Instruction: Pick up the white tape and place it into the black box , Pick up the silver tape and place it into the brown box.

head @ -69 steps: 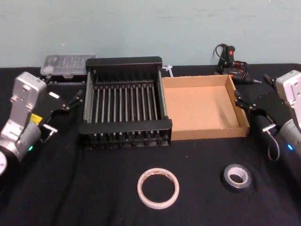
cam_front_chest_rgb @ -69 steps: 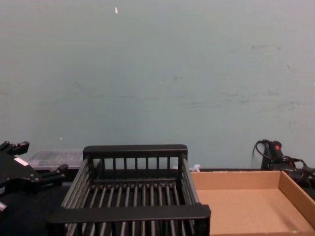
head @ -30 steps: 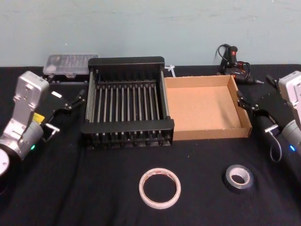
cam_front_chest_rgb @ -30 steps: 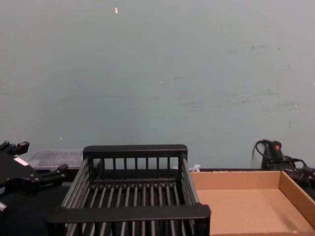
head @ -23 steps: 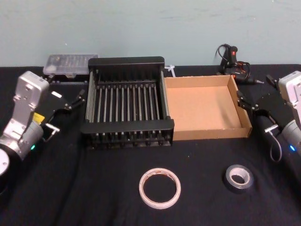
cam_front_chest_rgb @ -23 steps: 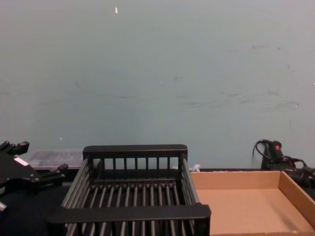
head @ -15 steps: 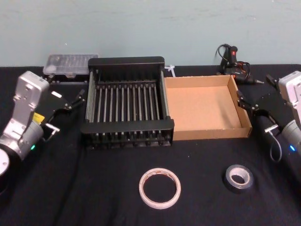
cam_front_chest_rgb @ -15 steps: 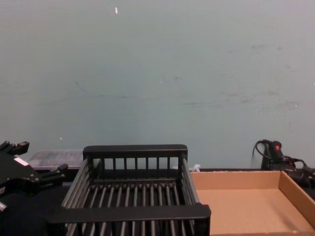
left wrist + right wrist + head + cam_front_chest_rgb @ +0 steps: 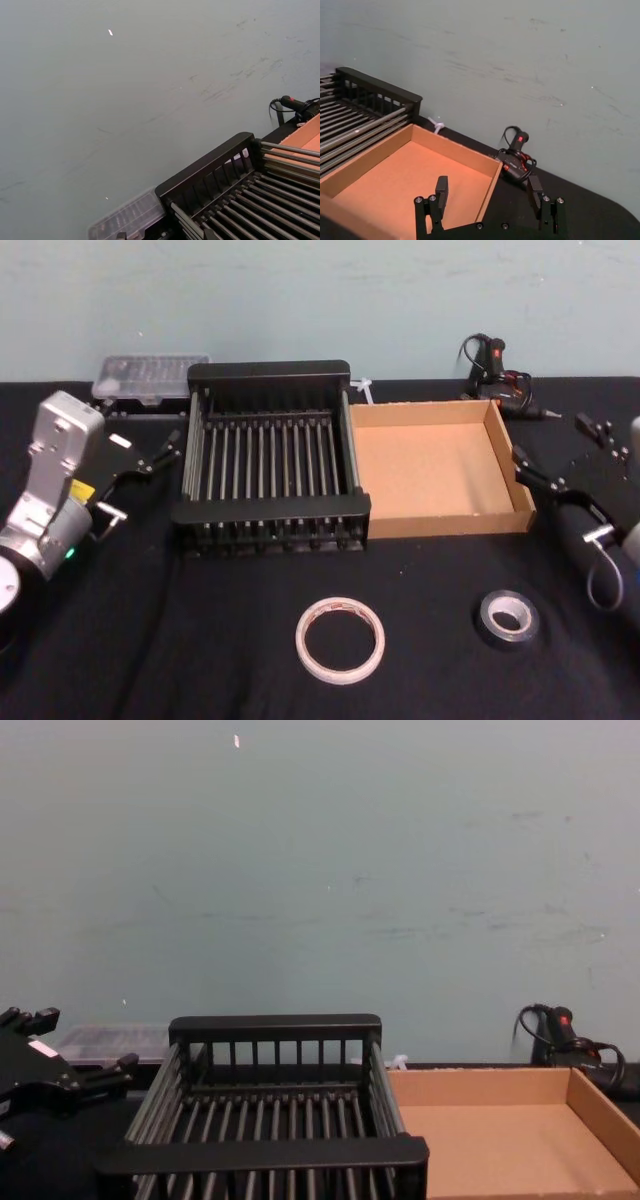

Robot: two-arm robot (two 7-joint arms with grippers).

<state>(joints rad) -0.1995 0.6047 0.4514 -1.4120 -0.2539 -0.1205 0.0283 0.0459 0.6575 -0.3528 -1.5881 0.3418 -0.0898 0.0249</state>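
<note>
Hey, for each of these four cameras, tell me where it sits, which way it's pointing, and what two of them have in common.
Head view: high up, looking down at the black box, brown box, white tape and silver tape; left gripper and right gripper at the edges.
Chest view: low, looking forward at the wall; left gripper at lower left.
Left wrist view: looking over the black box's far rail to the wall.
Right wrist view: over the brown box; open right gripper at the bottom.
Shared: the chest and left wrist views both show the clear plastic case.

black table (image 9: 200,640), boxes, seemingly two tapes
</note>
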